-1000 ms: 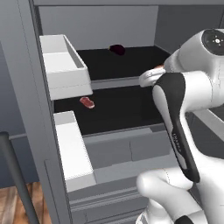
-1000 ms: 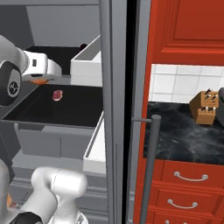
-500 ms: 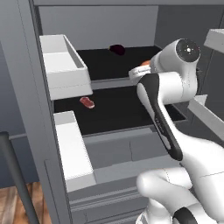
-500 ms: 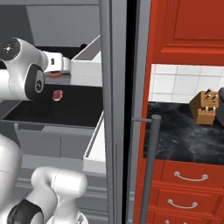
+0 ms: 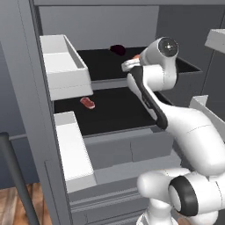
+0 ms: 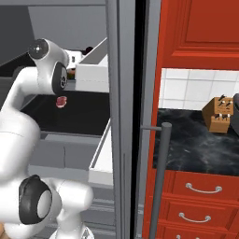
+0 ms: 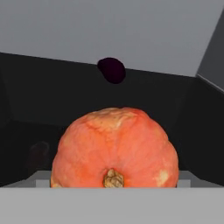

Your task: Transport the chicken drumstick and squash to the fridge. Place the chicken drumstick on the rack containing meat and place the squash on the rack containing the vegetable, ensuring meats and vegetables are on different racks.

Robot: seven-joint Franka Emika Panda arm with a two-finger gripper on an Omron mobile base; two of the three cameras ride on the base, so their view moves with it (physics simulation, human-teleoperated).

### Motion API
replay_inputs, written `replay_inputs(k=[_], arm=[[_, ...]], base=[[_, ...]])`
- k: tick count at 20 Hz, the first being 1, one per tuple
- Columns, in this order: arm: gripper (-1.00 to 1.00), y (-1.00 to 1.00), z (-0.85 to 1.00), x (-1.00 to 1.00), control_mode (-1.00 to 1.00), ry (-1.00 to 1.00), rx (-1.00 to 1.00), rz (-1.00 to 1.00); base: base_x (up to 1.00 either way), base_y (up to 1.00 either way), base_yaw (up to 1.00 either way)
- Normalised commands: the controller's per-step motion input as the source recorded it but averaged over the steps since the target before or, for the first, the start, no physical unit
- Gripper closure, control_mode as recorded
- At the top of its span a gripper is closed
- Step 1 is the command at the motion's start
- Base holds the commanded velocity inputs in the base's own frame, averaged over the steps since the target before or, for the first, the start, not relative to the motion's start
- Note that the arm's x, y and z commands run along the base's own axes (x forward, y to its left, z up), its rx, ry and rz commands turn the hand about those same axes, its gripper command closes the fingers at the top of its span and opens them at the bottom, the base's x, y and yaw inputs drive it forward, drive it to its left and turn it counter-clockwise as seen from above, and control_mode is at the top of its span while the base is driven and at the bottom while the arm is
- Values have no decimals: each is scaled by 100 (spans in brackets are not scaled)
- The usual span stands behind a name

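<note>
The squash [image 7: 116, 148], orange-red and round, sits close up in the hand view, stem end toward the camera. My gripper [image 5: 132, 63] is shut on it at the front right of the open fridge's [image 5: 30, 88] upper black rack [image 5: 99, 66]; only an orange sliver of the squash [image 5: 136, 56] shows there. The dark purple vegetable [image 5: 117, 49] lies at the back of that rack, beyond the squash [image 7: 112, 70]. Below it, the lower rack [image 5: 114, 110] carries the pinkish-red meat piece [image 5: 87, 103]. The chicken drumstick is out of view.
White door bins [image 5: 66, 66] hang on the left-hand door, and another bin [image 6: 93, 70] stands close to my hand on the right-hand door. Grey drawers [image 5: 127, 149] sit under the lower rack. A red cabinet, a dark counter and a knife block [image 6: 219, 112] lie right of the fridge.
My arm has swung left and forward from the fridge's right side, bringing the squash to the front of the upper rack. The meat and the purple vegetable have stayed put.
</note>
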Motion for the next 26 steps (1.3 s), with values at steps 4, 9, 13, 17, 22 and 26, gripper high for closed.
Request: replay_inputs(k=[4, 9, 13, 17, 22, 26], arm=[[100, -8, -4, 100, -100, 0, 0, 0], [100, -3, -20, 100, -100, 0, 0, 0], [100, 0, -38, 100, -100, 6, 0, 0], [100, 0, -33, 84, -100, 8, 0, 0], [100, 0, -18, 21, -100, 7, 0, 0], [100, 0, -28, 0, -100, 1, 0, -1]], base=[[0, 0, 0], [0, 0, 0], [0, 0, 0], [0, 0, 0], [0, 0, 0], [0, 0, 0]])
